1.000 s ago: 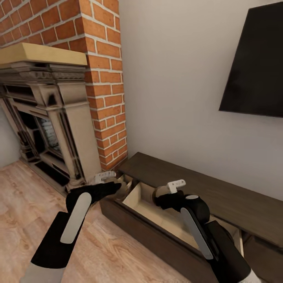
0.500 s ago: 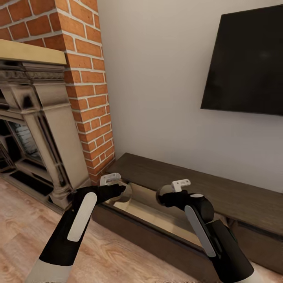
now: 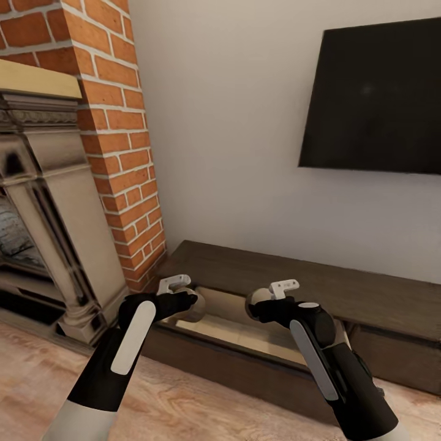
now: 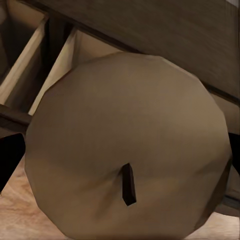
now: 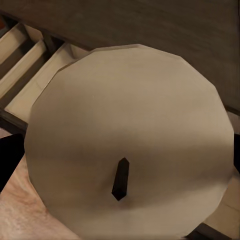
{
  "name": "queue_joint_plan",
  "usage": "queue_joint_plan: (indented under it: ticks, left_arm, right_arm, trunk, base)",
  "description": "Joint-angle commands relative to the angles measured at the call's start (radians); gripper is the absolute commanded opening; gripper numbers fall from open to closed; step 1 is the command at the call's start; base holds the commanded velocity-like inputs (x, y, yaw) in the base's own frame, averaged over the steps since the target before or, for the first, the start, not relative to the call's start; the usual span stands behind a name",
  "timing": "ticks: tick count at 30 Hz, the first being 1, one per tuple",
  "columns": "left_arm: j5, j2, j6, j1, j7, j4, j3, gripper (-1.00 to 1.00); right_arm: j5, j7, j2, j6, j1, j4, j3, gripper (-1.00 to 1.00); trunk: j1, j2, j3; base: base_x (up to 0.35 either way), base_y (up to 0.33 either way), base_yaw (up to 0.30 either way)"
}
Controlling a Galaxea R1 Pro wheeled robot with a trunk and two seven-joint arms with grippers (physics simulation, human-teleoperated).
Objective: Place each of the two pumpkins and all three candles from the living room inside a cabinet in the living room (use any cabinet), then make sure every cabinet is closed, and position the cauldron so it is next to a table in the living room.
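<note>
Here, in the head view, both arms reach forward over the long dark-brown cabinet [image 3: 343, 294], whose drawer stands pulled out with its pale interior showing. The left gripper [image 3: 191, 304] carries a tan candle [image 3: 197, 307] above the drawer's left end, and the right gripper [image 3: 256, 306] carries a second candle [image 3: 260, 301] above the drawer's middle. Each gripper is closed around its candle. A brick chimney column [image 3: 116, 141] and a stone fireplace surround [image 3: 55, 233] stand to the left of the cabinet, a black television [image 3: 373, 98] hangs on the pale wall above it, and a wooden floor [image 3: 202, 404] runs in front.

In the left wrist view, the candle [image 4: 125, 150] shows its flat round top with a short dark wick (the black fingers [image 4: 10, 157] press its sides). Behind it lie pale drawer compartments and the cabinet [image 4: 165, 35] top.

In the right wrist view, the other candle [image 5: 130, 145] likewise faces the camera, wick near its centre, with a dark finger [image 5: 9, 160] at its edge. Beyond it are the cabinet [image 5: 150, 25] top and slatted pale dividers of the open drawer
</note>
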Motion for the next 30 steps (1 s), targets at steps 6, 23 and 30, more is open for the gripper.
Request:
queue_joint_plan:
  ticks: [6, 23, 30]
  left_arm:
    - [0.012, -0.001, 0.003, 0.0, 0.009, -0.001, -0.001, -1.0]
    - [0.009, -0.007, -0.028, 0.0, 0.01, 0.02, -0.023, -1.0]
    - [0.011, -0.009, -0.034, 0.0, 0.01, 0.093, -0.023, -1.0]
  right_arm:
    - [-0.011, -0.011, 0.004, 0.003, -0.001, -0.001, 0.002, -1.0]
    - [-0.013, -0.011, 0.009, 0.003, -0.001, 0.001, -0.002, -1.0]
    - [-0.016, -0.01, 0.013, 0.003, -0.001, 0.007, 0.003, -1.0]
  trunk:
    - [0.0, 0.0, -0.001]
    - [0.0, 0.0, -0.001]
    - [0.0, 0.0, -0.001]
  base:
    - [0.017, 0.329, -0.279]
    - [0.011, 0.077, -0.279]
    - [0.0, 0.176, -0.257]
